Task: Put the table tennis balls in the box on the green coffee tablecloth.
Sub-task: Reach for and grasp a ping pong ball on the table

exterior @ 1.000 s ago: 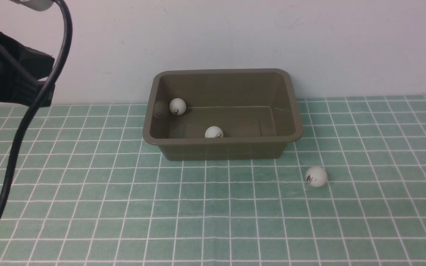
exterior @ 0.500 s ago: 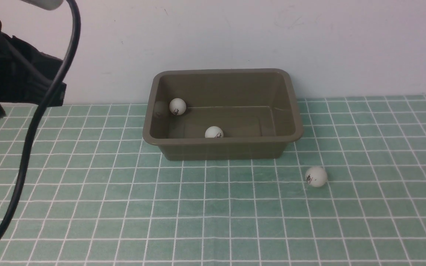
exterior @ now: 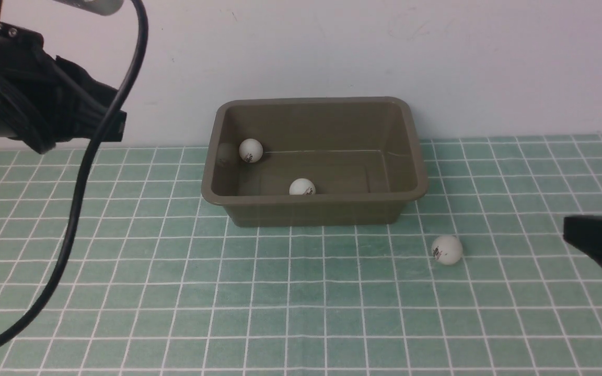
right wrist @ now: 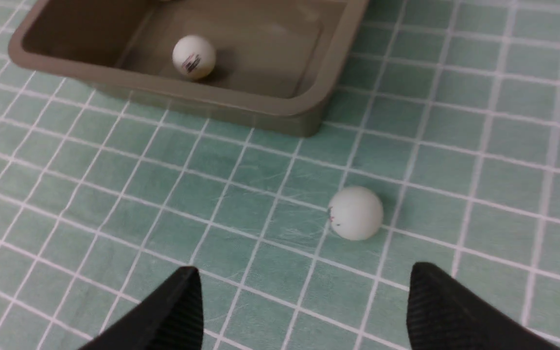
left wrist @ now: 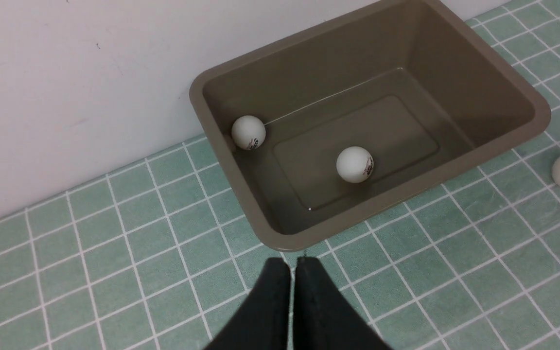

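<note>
Front view showed one ball loose on the tablecloth, lower right of the box, which held two balls. Right gripper stood wide apart; left gripper was pressed together, empty. Straddling the loose ball squarely and closing gently seemed wisest, lest it roll.

Shows the box on the tablecloth, rear side close to the wall. Inside the box: first ball in the rear left corner, just beside the left side; second ball near the middle of the front side. Outside the box: third ball on the tablecloth, forward and right of the front right corner. Left gripper left of the box, above the tablecloth; right gripper right of the box, beyond the third ball.
</note>
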